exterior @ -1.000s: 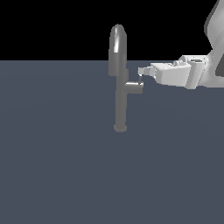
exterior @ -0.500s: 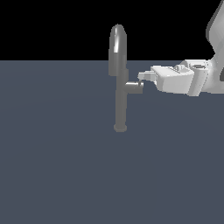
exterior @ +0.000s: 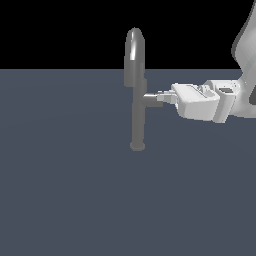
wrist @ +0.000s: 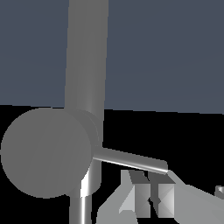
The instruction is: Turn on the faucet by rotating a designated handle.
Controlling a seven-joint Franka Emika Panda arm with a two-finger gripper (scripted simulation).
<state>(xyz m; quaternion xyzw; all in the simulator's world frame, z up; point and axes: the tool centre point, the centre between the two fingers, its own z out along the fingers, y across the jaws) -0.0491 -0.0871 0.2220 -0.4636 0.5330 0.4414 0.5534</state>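
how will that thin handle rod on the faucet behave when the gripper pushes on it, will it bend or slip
The handle looks like a rigid metal rod, so it will probably swing about the side stub rather than flex. Its smooth, glossy, round surface suggests the gripper could slide off it. The faucet stands on a small base, presumably fixed, so tipping seems unlikely.

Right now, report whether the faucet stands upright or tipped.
Upright: the faucet rises straight from its round base in the exterior view, arch on top, stub pointing sideways at the gripper.
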